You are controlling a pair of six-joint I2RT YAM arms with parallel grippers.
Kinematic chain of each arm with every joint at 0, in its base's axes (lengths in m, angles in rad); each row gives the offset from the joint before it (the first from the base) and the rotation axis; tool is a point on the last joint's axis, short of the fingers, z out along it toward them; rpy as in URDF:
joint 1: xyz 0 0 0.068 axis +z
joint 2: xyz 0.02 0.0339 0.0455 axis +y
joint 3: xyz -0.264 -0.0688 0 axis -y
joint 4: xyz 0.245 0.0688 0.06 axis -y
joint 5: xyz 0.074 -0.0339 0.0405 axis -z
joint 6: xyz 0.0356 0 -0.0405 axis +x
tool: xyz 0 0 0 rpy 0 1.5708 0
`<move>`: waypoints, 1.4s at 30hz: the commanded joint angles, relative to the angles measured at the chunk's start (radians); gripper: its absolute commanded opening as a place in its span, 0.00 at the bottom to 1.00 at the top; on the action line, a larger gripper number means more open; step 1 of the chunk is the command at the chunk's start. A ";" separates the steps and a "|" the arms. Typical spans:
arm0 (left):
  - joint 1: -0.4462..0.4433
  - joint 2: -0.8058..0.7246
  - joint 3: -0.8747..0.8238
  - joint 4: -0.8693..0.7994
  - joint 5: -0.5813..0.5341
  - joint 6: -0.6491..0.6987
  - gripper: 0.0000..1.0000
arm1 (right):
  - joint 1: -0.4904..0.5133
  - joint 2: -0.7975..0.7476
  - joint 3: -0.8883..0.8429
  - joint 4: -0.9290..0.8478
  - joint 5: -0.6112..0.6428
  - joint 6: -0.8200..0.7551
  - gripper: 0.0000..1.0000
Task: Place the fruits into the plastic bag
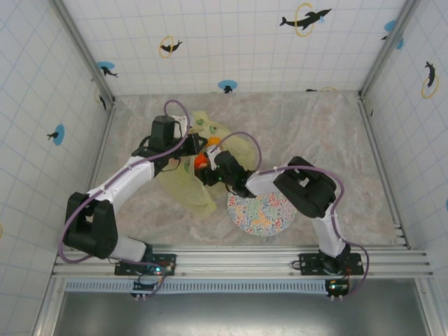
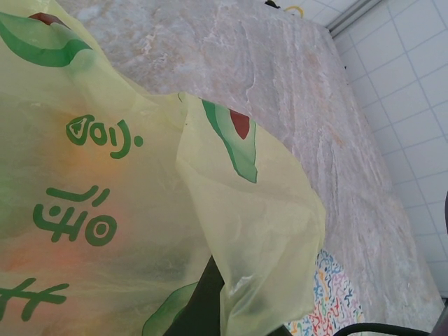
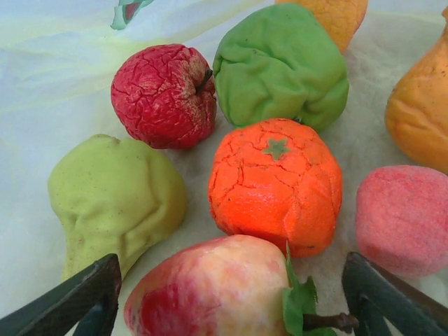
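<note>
The plastic bag (image 1: 183, 183) lies left of centre, yellow-green and crinkly. My left gripper (image 1: 191, 145) is shut on its upper edge, and the film (image 2: 105, 175) drapes over the dark finger (image 2: 199, 301). My right gripper (image 1: 208, 168) reaches into the bag's mouth and stands open. Between its fingers, untouched on both sides, lies a red-and-yellow apple (image 3: 210, 290) with a leaf. Beyond it, inside the bag, sit an orange (image 3: 276, 185), a yellow-green pear (image 3: 112, 199), a wrinkled red apple (image 3: 162, 94), a green round fruit (image 3: 280, 63), a pink fruit (image 3: 402, 217) and two orange ones (image 3: 423, 112).
A speckled multicoloured plate (image 1: 260, 213) lies on the marbled table just right of the bag, under the right forearm; its edge (image 2: 332, 294) peeks past the bag. Tiled walls enclose the table on three sides.
</note>
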 commanded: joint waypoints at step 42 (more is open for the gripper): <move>0.014 -0.016 0.000 0.016 0.012 -0.014 0.00 | -0.309 -0.854 -0.681 -0.128 -0.172 -0.133 0.74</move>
